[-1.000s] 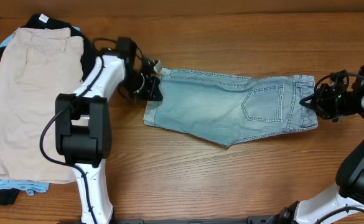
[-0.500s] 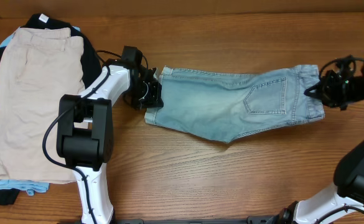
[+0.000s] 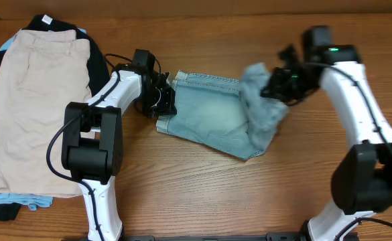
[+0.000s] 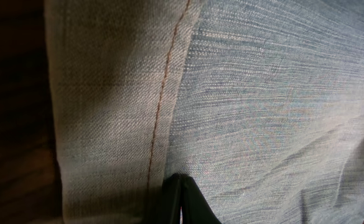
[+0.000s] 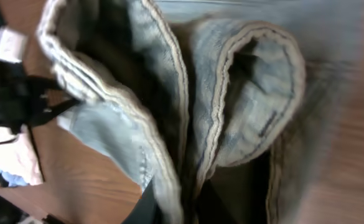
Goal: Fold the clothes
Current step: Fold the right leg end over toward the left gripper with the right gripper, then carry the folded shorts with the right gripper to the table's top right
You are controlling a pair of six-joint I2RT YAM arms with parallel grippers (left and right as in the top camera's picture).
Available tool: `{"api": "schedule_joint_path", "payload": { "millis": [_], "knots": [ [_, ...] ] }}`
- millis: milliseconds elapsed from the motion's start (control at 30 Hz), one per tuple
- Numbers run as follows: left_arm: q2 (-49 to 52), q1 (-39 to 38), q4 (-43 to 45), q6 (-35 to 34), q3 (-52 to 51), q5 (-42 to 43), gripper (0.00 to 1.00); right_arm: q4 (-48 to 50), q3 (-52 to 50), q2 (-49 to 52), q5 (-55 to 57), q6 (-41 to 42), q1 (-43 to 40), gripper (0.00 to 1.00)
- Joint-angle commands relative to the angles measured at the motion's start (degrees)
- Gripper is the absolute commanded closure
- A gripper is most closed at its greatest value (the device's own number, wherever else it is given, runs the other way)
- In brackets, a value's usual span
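– Status on the fold?
– Denim shorts (image 3: 209,117) lie in the middle of the tabletop (image 3: 249,194), to the right of the folded beige shorts (image 3: 38,107). My right hand (image 3: 273,86) is clamped on the waistband (image 5: 169,93) and holds it raised off the surface, curled over toward the leg end, so the right part of the garment hangs in a loose hump.
– And the other side?
– My left hand (image 3: 163,100) sits at the hem (image 4: 107,112). In its wrist view the fingers (image 4: 185,202) meet tight on the cloth, so I read it as pinched together on the hem, acting as the anchor.
– How do you want to finish this step?
– I judge it about halfway through this fold. I'd carry the waistband high across to the hem, not low, or the hump drags and creases. The left grip should hold firm so the legs don't slide on the tabletop. I'd line up waistband edge with hem edge before letting go, since the denim looks stiff and likely to spring back if dropped early
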Motion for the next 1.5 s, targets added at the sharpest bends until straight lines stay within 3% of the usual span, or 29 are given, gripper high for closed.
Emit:
{"api": "schedule_joint_path", "payload": {
  "millis": [0,200,433,500,600,667,767,833,1000,1167,1333,1467],
  "knots": [
    [2.05,-0.79,1.27,-0.76,-1.73,-4.09,0.96,4.98,1.55,-0.96,-0.48,9.42,6.86,0.96],
    [2.05,-0.76,1.27,-0.79,-1.73,-4.11,0.96,15.43,1.46,-0.83,11.87,21.53,18.53,0.96],
    [2.05,-0.76,1.2,-0.81,-1.73,-4.09,0.96,21.33,1.44,1.01,24.22,28.61,27.63,0.93],
    [2.03,-0.63,0.72,-0.79,-1.64,-4.11,0.96,22.67,1.44,1.79,25.11,28.79,28.81,0.78],
    [1.9,0.52,-3.52,-0.79,0.44,-4.15,0.85,23.39,1.44,2.49,25.09,28.83,29.2,0.39],
    [1.81,1.66,-8.39,-0.74,3.5,-5.14,0.71,23.3,1.44,2.54,25.09,28.79,29.2,0.31],
    [1.81,4.37,-18.03,-0.74,11.15,-9.6,0.45,23.34,1.46,2.54,23.96,28.74,28.81,0.3],
    [1.81,6.4,-23.65,0.02,17.09,-12.5,0.39,22.82,1.46,2.54,23.12,28.7,28.55,0.29],
    [1.81,11.82,-35.8,3.37,33.83,-15.43,0.29,17.4,1.44,2.89,23.1,28.76,28.28,0.28],
    [1.81,15.56,-41.16,3.3,45.86,-14.51,0.26,11.39,1.4,5.03,18.67,25.18,28.24,0.3],
    [1.81,15.72,-42.21,3.3,49.4,-14.36,0.24,3.5,1.4,9.64,15.41,16.39,28.24,0.31],
    [1.88,14.75,-42.05,3.34,49.27,-14.62,0.22,-2.73,1.33,14.38,15.96,11.87,27.87,0.27]
  ]
}}
